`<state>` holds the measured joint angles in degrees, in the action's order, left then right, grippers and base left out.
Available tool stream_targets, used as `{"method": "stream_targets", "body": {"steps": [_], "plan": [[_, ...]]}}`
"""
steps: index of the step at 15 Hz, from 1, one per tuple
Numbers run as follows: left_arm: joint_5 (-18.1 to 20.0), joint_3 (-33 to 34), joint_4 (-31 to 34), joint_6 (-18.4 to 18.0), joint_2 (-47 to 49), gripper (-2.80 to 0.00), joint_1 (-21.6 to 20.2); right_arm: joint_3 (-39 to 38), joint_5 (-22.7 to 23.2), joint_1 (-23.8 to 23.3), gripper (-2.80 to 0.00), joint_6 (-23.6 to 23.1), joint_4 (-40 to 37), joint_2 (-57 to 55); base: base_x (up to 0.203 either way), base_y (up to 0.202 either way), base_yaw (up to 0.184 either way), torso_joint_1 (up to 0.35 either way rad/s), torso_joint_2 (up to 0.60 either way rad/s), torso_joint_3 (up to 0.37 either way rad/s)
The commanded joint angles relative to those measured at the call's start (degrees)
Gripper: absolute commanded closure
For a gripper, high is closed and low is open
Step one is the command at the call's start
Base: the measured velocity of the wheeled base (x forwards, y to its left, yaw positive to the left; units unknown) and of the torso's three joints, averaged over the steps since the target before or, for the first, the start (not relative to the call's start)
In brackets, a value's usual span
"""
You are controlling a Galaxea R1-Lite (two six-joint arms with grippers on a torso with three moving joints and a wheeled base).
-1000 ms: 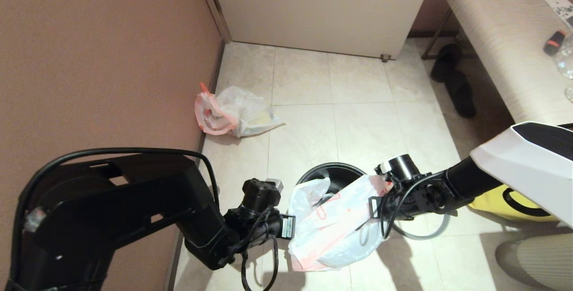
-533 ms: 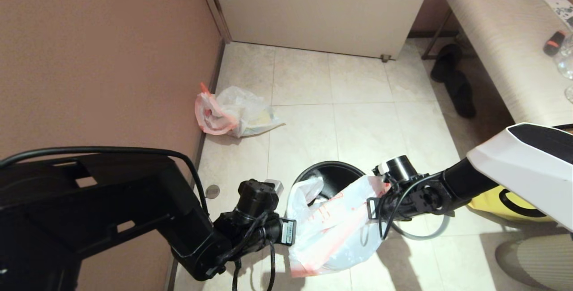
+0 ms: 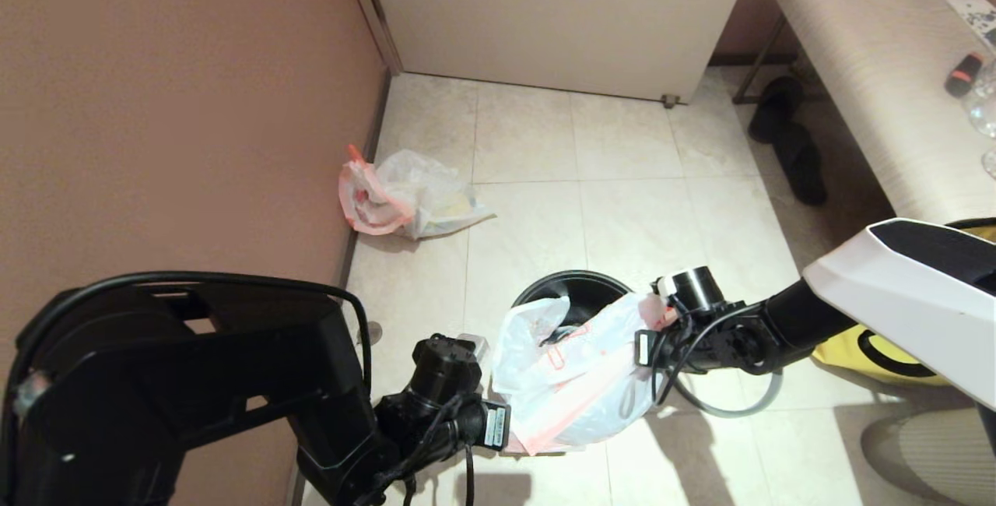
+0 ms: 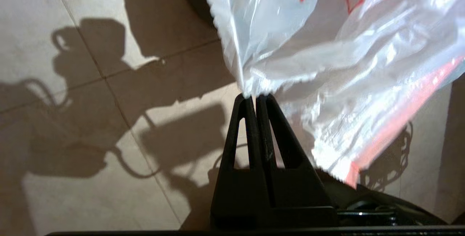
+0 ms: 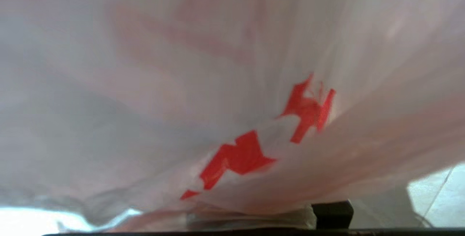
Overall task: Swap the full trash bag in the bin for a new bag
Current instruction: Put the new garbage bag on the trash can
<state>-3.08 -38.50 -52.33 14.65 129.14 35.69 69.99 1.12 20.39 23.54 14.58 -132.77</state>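
Observation:
The new bag, thin white plastic with pink-red handles and red print, hangs stretched between my two grippers over the near side of the black bin. My left gripper is shut on the bag's white edge, its two fingers pressed together. My right gripper is shut on the new bag at its pink handle end, and the plastic covers its fingers. The full trash bag lies lumpy on the floor against the left wall, with yellowish rubbish showing through.
A loose grey ring lies on the tiles under my right arm. A big yellow bag sits at the right behind that arm. Black slippers lie beside a pale bench. The brown wall runs close on the left.
My left gripper has drawn its edge of the new bag a little nearer to me. The whole bag and my right gripper have shifted slightly left over the bin.

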Motion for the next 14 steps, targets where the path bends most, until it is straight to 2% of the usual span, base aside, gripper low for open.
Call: {"method": "stream_targets", "body": {"steps": [1,14], "plan": [[-0.08,-0.02,-1.43,0.04,0.84,0.00,0.17,-0.02,0.02,0.08,0.00,0.10,0.18,-0.30,0.000,0.000,0.000,0.000,0.00,0.000],[-1.66,-2.90,-1.99,0.71,-2.65,0.00,-0.80,-0.44,0.02,1.11,0.00,-0.20,-0.25,-0.49,0.000,0.000,0.000,0.000,0.00,0.000]]}}
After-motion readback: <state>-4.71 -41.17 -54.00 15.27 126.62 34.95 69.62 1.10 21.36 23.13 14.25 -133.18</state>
